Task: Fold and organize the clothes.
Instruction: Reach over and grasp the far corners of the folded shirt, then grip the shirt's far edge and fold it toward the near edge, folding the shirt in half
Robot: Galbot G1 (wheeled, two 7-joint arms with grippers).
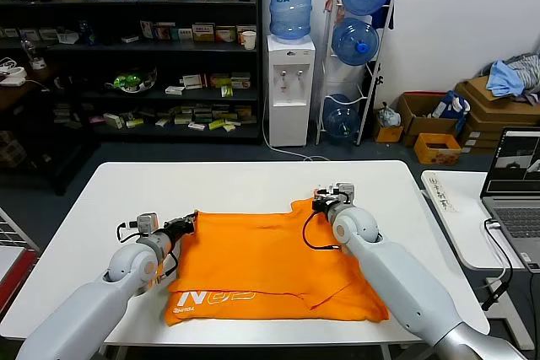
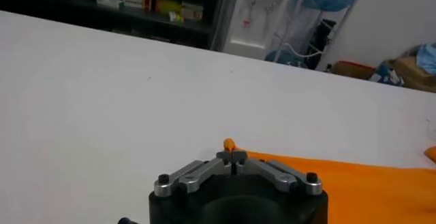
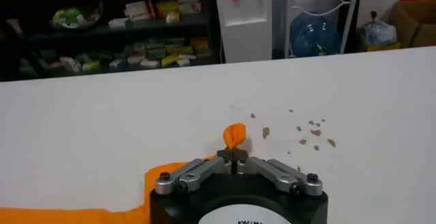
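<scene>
Orange T-shirt was lying mostly flat on the white surface, near the front edge, w/ pale lettering showing at the front-left corner. Left tool was at the shirt's far-left corner, clenched on a bit of the fabric; a little orange nub stuck out past the fingertips in the wrist view. Right tool was at the far-right corner, same deal, pinching a small fold of the shirt. A few brown specks were on the surface beside it.
</scene>
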